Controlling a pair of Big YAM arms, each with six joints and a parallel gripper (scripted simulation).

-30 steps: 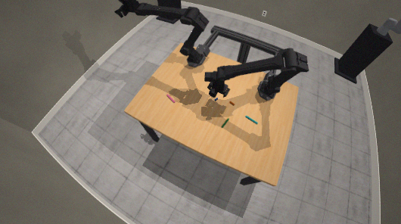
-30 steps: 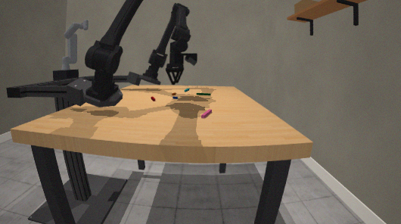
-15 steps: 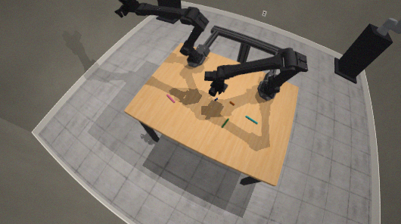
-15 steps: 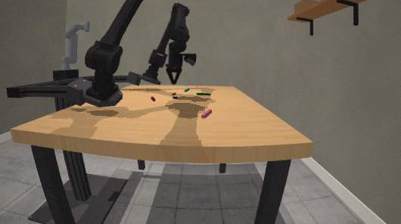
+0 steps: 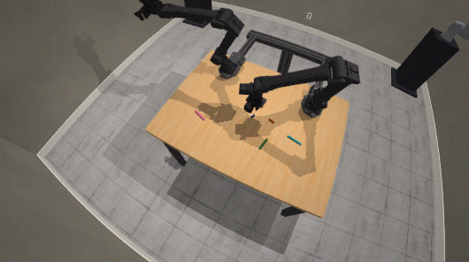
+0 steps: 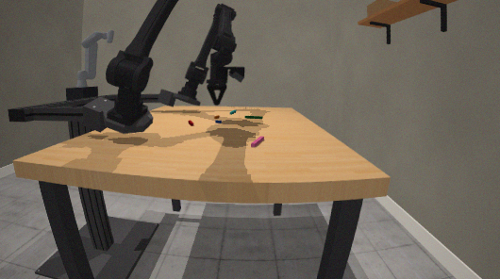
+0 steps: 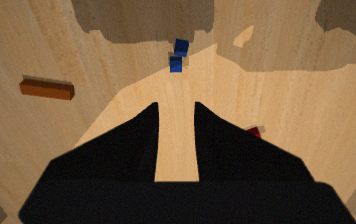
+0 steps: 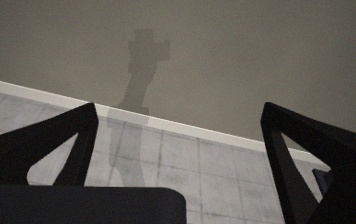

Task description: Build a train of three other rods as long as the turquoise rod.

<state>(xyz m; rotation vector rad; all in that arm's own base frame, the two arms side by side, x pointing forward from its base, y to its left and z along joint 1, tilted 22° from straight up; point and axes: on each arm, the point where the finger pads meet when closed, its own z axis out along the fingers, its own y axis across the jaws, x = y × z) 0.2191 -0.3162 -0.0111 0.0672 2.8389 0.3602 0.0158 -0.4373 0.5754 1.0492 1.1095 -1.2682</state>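
My left gripper (image 5: 250,109) (image 6: 216,102) (image 7: 176,111) hangs a little above the table's middle, its fingers drawn nearly shut with only bare wood in the narrow gap. Two small blue rods (image 7: 176,64) (image 5: 252,116) (image 6: 218,122) lie just ahead of the fingertips. A red rod (image 7: 254,132) (image 6: 191,123) peeks out beside the right finger. An orange rod (image 7: 47,89) (image 5: 271,120) (image 6: 217,117) lies to the left. The turquoise rod (image 5: 294,140) (image 6: 233,112), a green rod (image 5: 263,143) (image 6: 254,117) and a pink rod (image 5: 200,115) (image 6: 257,141) lie apart. My right gripper (image 5: 142,12) (image 8: 179,112) is open and empty, raised off beyond the table.
The wooden table (image 5: 248,176) (image 6: 307,164) carries both arm bases at its back edge. Black pillars (image 5: 422,63) stand on the floor around it. A wall shelf (image 6: 415,1) hangs high to one side.
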